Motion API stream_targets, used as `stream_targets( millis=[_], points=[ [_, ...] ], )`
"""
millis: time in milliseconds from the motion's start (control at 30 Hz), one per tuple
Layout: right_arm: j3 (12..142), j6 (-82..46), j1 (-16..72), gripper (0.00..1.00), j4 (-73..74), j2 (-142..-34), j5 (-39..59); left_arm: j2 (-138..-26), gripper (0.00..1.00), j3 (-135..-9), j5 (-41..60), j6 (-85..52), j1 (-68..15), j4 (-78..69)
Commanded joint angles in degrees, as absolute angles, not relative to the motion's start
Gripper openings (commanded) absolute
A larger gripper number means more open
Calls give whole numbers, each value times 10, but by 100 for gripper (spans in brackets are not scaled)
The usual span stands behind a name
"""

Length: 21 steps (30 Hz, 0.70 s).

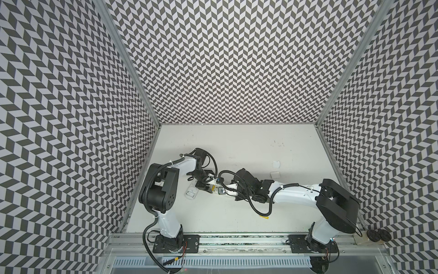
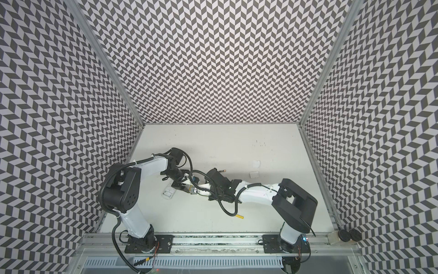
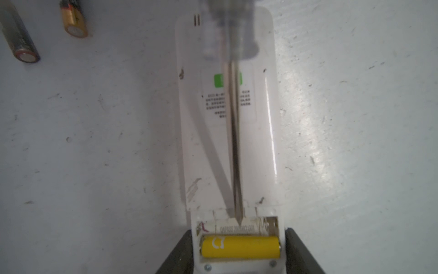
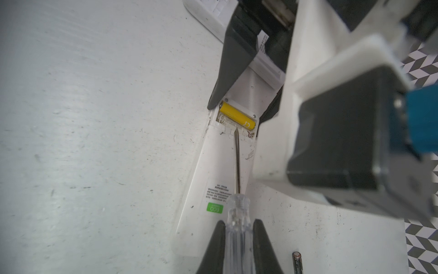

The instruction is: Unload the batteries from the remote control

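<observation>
The white remote control (image 3: pixel 258 154) lies back up with its battery bay uncovered. One yellow battery (image 3: pixel 239 246) sits in the bay's far slot; the slot beside it is empty. My left gripper (image 3: pixel 237 230) straddles that end, its fingers against both long sides of the remote control (image 4: pixel 213 166). My right gripper (image 4: pixel 239 221) is shut on the clear handle of a screwdriver (image 4: pixel 237 161), whose tip rests at the edge of the empty slot beside the yellow battery (image 4: pixel 237 116). A black and gold battery and a grey one with a reddish end lie loose on the table. Another yellow battery (image 1: pixel 265 217) lies near the front.
A white, part-clear cover (image 1: pixel 190 193) lies left of the grippers. Two small white pieces (image 1: pixel 276 164) (image 1: pixel 275 174) rest further right. A grey battery (image 4: pixel 297 262) lies beside my right gripper's finger. Patterned walls enclose the white table on three sides.
</observation>
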<state>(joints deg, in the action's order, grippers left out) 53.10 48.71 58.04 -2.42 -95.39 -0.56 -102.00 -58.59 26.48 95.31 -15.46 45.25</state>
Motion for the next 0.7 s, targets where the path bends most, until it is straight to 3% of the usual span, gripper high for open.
stream_targets(
  millis=[0,200,667],
  points=[
    [535,507,586,0,-11,-951,-20,-1029,53,-570,255,968,-161,448],
    [492,565,596,0,73,-945,-53,-1027,49,-568,259,964,-163,447],
    [562,612,628,0,-6,-994,-78,-1019,45,-565,254,959,-172,443]
  ],
)
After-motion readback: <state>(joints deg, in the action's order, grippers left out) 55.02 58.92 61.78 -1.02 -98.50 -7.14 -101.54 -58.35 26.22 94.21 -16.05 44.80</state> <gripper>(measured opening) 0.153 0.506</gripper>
